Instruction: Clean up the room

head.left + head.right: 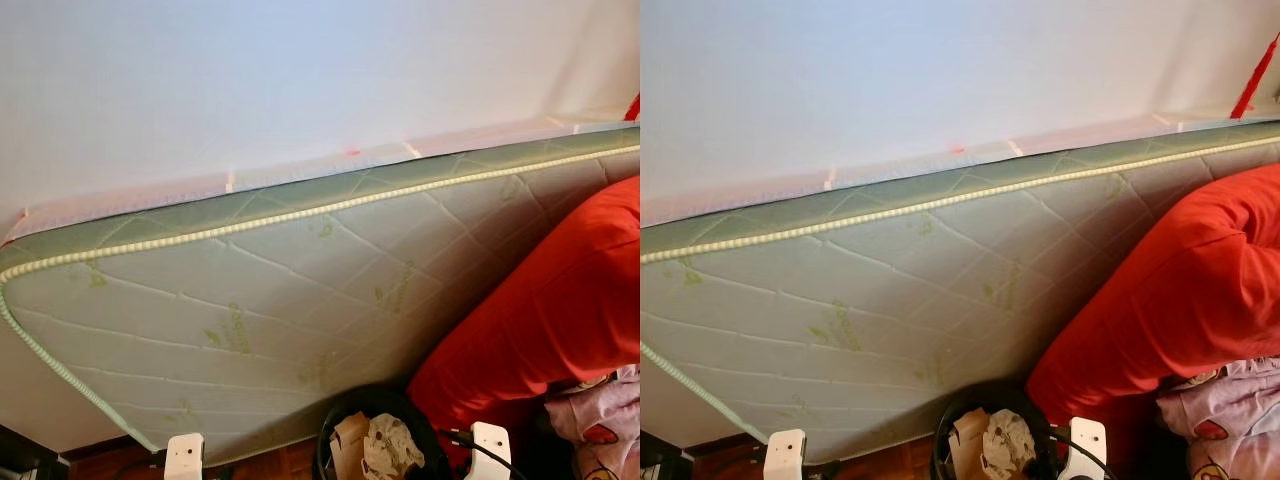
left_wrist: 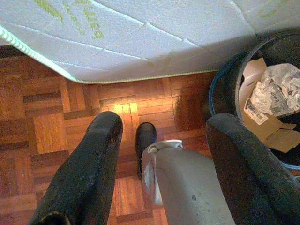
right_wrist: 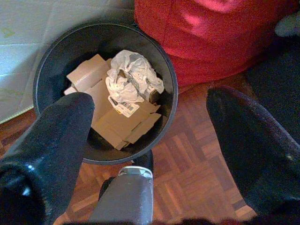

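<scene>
A black round bin (image 3: 171, 79) stands on the parquet floor, holding flattened cardboard (image 3: 117, 124) and a crumpled white paper wad (image 3: 131, 75). My right gripper (image 3: 150, 98) hangs open above the bin, with nothing between its fingers. My left gripper (image 2: 166, 122) is open and empty over the bare floor, with the bin (image 2: 220, 79) off to one side of it. In the left eye view the bin (image 1: 340, 405) sits at the bottom centre, between my two white wrists.
A green-quilted mattress (image 1: 260, 300) leans on edge against the white wall, just behind the bin. Red bedding (image 1: 560, 300) bulges at the right, touching the bin's side, with pink patterned fabric (image 1: 605, 410) below it. Dark furniture (image 1: 20, 455) shows at the bottom left.
</scene>
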Motion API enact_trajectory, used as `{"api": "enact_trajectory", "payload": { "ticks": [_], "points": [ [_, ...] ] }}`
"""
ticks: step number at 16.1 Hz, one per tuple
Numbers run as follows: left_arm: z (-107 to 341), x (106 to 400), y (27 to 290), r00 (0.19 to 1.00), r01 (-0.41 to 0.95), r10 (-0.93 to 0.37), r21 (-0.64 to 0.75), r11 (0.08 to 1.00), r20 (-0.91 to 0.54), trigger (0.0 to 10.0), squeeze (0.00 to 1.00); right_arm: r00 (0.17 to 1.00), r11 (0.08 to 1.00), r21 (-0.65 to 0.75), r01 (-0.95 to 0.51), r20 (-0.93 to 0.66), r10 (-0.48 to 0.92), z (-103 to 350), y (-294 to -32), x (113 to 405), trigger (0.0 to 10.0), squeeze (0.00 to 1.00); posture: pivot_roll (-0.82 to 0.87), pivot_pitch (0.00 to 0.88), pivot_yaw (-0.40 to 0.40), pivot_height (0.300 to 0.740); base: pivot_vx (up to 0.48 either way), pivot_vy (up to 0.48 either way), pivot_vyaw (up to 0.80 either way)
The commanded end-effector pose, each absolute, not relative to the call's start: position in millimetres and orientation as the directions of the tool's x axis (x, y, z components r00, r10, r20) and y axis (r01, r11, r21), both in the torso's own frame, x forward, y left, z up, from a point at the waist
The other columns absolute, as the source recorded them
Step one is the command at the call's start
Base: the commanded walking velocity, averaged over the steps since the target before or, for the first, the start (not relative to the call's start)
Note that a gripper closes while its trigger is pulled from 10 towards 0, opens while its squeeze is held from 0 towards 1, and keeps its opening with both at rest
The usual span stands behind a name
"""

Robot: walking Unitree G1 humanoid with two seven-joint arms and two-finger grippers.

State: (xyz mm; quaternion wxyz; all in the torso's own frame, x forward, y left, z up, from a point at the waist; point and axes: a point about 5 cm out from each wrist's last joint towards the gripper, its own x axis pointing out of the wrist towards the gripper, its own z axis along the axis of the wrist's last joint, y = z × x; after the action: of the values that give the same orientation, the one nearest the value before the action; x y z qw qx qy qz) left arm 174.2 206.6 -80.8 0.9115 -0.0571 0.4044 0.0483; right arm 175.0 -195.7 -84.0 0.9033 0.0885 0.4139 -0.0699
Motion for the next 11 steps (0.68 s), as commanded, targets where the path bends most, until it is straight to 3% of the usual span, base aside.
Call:
{"api": "enact_trajectory", "payload": {
  "ticks": [1,8,11],
  "points": [
    [-83.3,169.7,207.7,0.647,-0.118,0.039,-0.049,0.992,-0.761,10.0,0.00,0.632,0.973,0.105,0.205,-0.773,-0.050,-86.8,-194.8,169.5,10.0,0.00,0.11,0.000,-0.013,0.740,0.000,0.000,0.00],
    [-82.3,171.7,208.8,0.651,-0.125,0.043,-0.051,0.991,-0.758,10.0,0.00,0.630,0.975,0.122,0.187,-0.776,-0.024,-86.5,-192.4,171.3,10.0,0.00,0.12,0.013,-0.018,0.740,0.000,0.000,0.00],
    [-82.8,170.9,209.1,0.645,-0.127,0.053,-0.039,0.991,-0.763,10.0,0.00,0.626,0.975,0.128,0.181,-0.779,-0.014,-86.9,-190.5,171.4,10.0,0.00,0.12,0.023,-0.019,0.740,-0.255,0.000,0.00]
  ]
}}
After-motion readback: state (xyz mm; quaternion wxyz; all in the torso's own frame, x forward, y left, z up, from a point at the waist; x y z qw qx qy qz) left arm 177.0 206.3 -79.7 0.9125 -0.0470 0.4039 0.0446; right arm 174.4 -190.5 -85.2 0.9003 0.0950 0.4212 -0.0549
